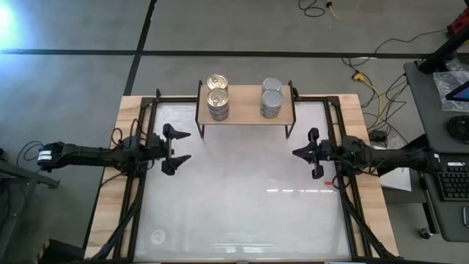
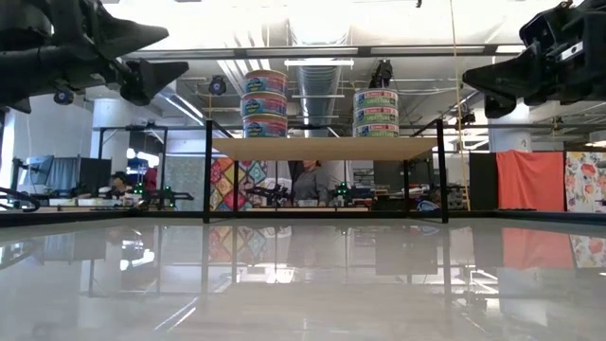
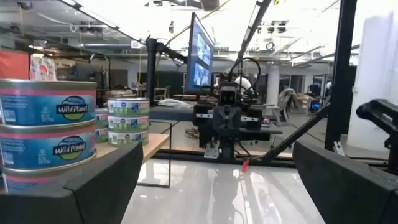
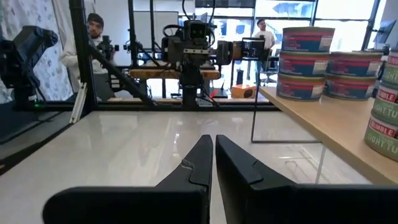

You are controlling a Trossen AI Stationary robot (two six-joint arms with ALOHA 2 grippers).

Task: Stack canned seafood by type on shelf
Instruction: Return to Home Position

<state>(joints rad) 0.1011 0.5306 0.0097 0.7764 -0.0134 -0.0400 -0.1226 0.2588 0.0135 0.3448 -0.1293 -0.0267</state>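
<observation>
The shelf [image 1: 245, 111], a light wooden board on thin black legs, stands at the table's far edge. Gold-lidded tins [image 1: 218, 97] are stacked on its left part and silver-lidded tins [image 1: 271, 100] on its right part; each pile rests on the board or on the tin below. The low view shows the piles [image 2: 265, 104] [image 2: 376, 112] three high. My left gripper [image 1: 185, 147] hangs open at the table's left side, clear of the shelf. My right gripper [image 1: 297, 152] is shut at the right side, with nothing between its fingers [image 4: 213, 155].
The glossy white tabletop [image 1: 242, 198] lies between the two arms, with a black frame along its edges. In the right wrist view, people [image 4: 93, 37] stand in the room beyond the table. A desk with a keyboard [image 1: 454, 180] is off the table's right side.
</observation>
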